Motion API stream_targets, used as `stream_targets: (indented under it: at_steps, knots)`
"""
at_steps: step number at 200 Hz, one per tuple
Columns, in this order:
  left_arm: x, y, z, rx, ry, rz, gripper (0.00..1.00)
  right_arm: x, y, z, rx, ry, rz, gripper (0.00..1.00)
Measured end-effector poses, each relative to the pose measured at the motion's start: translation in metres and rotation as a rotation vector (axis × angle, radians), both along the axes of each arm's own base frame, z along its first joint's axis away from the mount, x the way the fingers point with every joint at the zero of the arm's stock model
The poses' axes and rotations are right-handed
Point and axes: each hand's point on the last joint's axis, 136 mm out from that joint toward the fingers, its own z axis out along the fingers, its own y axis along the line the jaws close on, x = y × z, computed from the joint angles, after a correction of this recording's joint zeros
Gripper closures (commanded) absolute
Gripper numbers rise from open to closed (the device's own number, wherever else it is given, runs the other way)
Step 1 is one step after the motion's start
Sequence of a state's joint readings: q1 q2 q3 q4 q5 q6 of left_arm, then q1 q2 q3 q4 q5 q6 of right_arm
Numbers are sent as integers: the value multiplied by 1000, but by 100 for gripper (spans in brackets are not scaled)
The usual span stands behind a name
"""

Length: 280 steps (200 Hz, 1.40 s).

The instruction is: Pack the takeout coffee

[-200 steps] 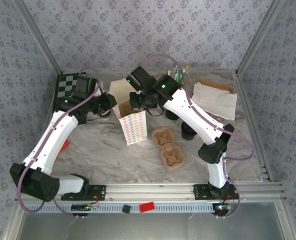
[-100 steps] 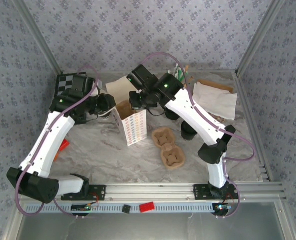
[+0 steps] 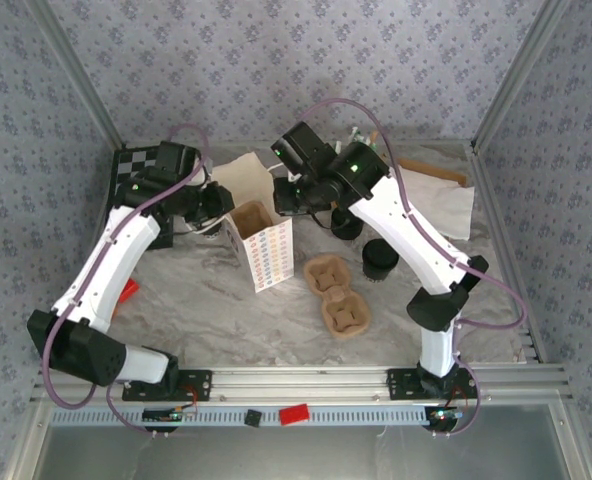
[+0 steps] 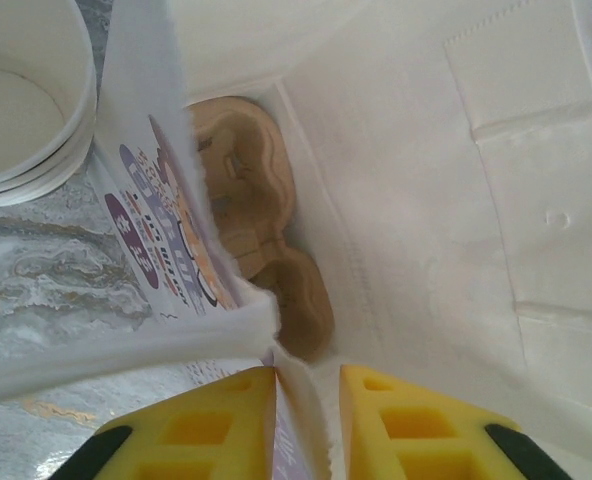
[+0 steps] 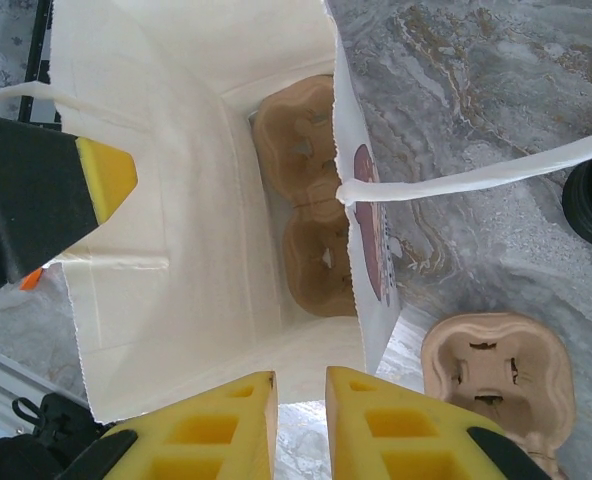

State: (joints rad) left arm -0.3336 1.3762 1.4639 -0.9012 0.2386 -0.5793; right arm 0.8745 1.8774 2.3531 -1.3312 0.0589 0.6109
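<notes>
White paper bag [image 3: 266,250] stood open on desk [image 3: 206,300]; left gripper [image 4: 306,385] clamped its rim; right gripper [image 5: 299,385] at rim, state unclear.

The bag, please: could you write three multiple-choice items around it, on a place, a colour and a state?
1. One carrier lies on the table; where is the second carrier? A on a shelf; B in the bag; C on a chair.
2. What colour is the second carrier? A brown; B black; C green.
3. How is the bag? A lying flat; B folded shut; C standing, mouth open.
Answers: 1 B, it lies on the bag's floor in the right wrist view; 2 A, both wrist views show brown pulp; 3 C, upright and open in the top view.
</notes>
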Motion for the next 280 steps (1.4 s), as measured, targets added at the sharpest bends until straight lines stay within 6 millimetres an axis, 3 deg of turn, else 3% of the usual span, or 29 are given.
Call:
stream_targets:
  at_steps: [44, 71, 142, 212, 247, 280]
  knots:
    - [5, -10, 9, -17, -17, -63, 93, -4, 1, 2, -2, 1, 20, 78]
    - [9, -17, 7, -25, -7, -101, 93, -9, 5, 6, 4, -1, 40, 78]
    - [12, -17, 9, -2, -18, -121, 66, -12, 5, 2, -9, 14, 51, 77]
    - [5, -6, 17, 43, -32, -107, 54, -13, 0, -1, -30, 22, 54, 66]
    - [-9, -1, 34, 35, -73, -104, 51, -13, -14, -5, -57, 32, 33, 59]
    - [-19, 2, 44, 34, -96, -107, 49, -17, -49, -5, -87, 32, -20, 53]
